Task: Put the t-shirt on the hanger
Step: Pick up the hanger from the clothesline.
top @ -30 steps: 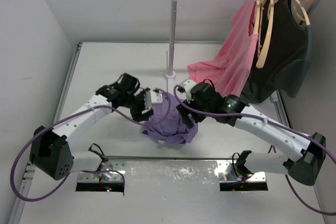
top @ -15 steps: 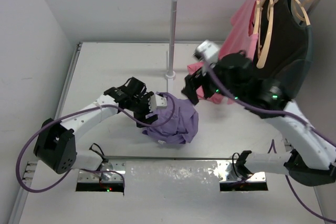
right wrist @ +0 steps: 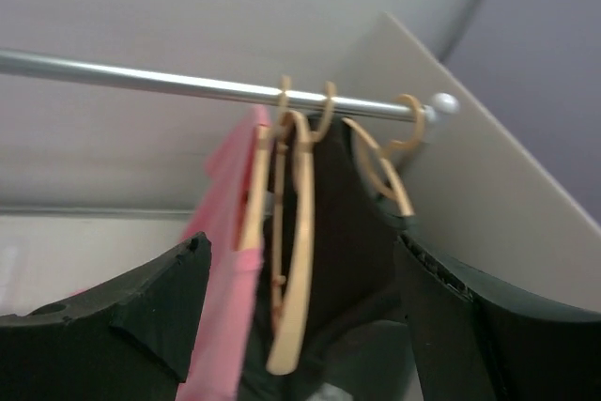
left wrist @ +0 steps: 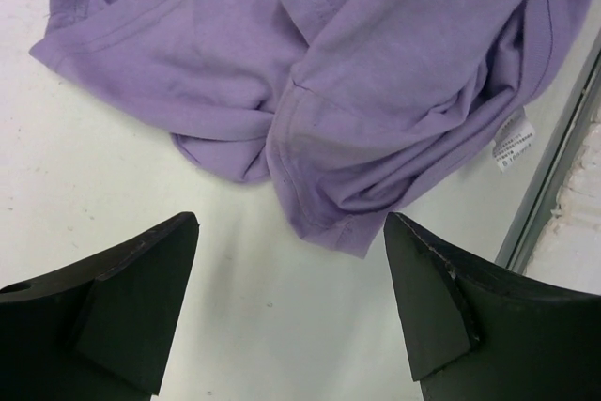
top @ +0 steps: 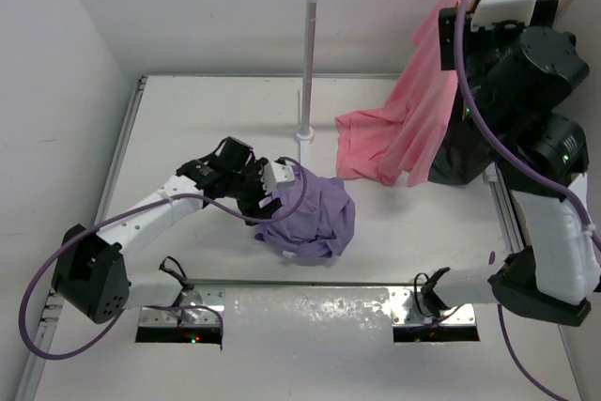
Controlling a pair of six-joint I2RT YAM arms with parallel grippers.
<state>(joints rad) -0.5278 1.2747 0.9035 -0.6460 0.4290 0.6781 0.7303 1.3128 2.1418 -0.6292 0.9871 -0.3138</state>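
Lavender t-shirt (top: 310,218) down on the desk (top: 207,110), bunched in a loose heap near the front edge, right up against the foot of the rack. Far left: left arm stretched low across the desk, left end effector (left wrist: 291,227) spread wide, gripping nothing, tips just short of the heap's folded hem. White care tag (left wrist: 512,143) poking out at the cloth's edge in the wrist view. Next over, white rack post (top: 307,63) upright at mid-desk, silver rail (right wrist: 141,77) running right from its top. Pink shirt (top: 404,129) hanging from the rail. Then the bare hanger (right wrist: 306,223), hooked on the rail between pink shirt and black shirt (right wrist: 347,232). Far right: right arm up at rail height, right end effector (right wrist: 302,243) gaping too, empty, facing the hanger and not touching it.
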